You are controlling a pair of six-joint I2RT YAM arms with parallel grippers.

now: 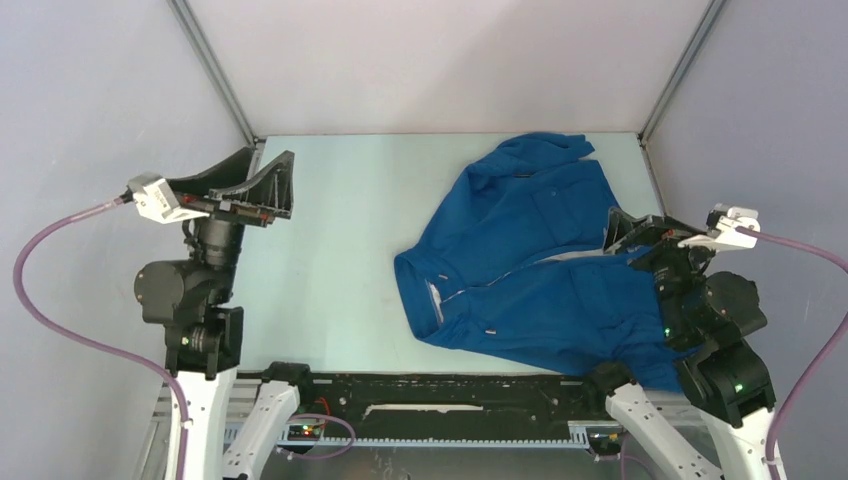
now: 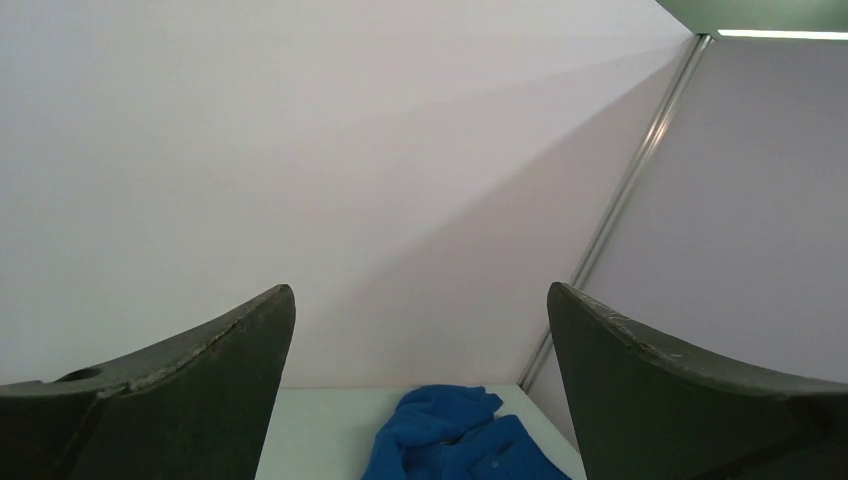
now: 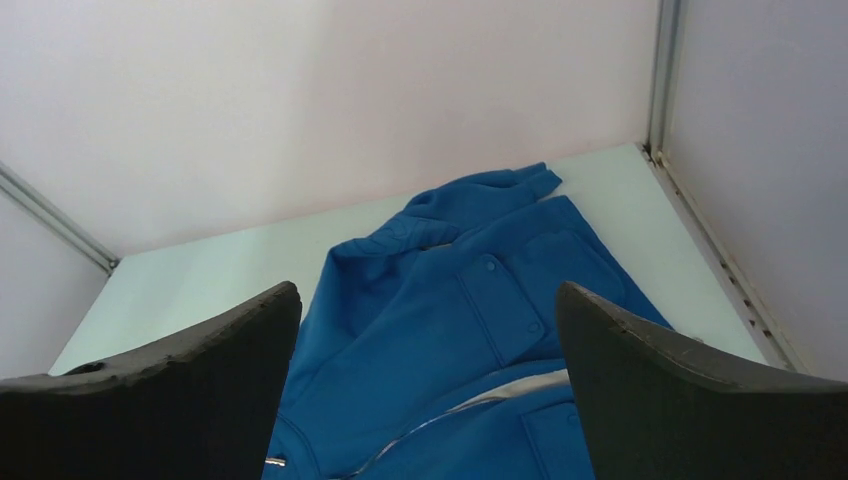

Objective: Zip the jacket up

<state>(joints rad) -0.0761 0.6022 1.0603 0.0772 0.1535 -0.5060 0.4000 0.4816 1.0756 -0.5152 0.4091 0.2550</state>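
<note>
The royal-blue jacket (image 1: 530,270) lies spread on the right half of the pale table, collar toward the middle, its light zipper line (image 1: 520,272) running across the front. My left gripper (image 1: 262,185) is open and empty, held high at the far left, well away from the jacket; its view catches only a sleeve and part of the body of the jacket (image 2: 450,440). My right gripper (image 1: 625,235) is open and empty, hovering above the jacket's right side. In the right wrist view the jacket (image 3: 440,330) and zipper line (image 3: 480,400) lie below the spread fingers (image 3: 230,360).
Grey enclosure walls stand close on the left, right and back, with metal corner posts (image 1: 215,70). The pale table (image 1: 330,270) stretches left of the jacket. The jacket's lower edge hangs by the right arm's base (image 1: 720,370).
</note>
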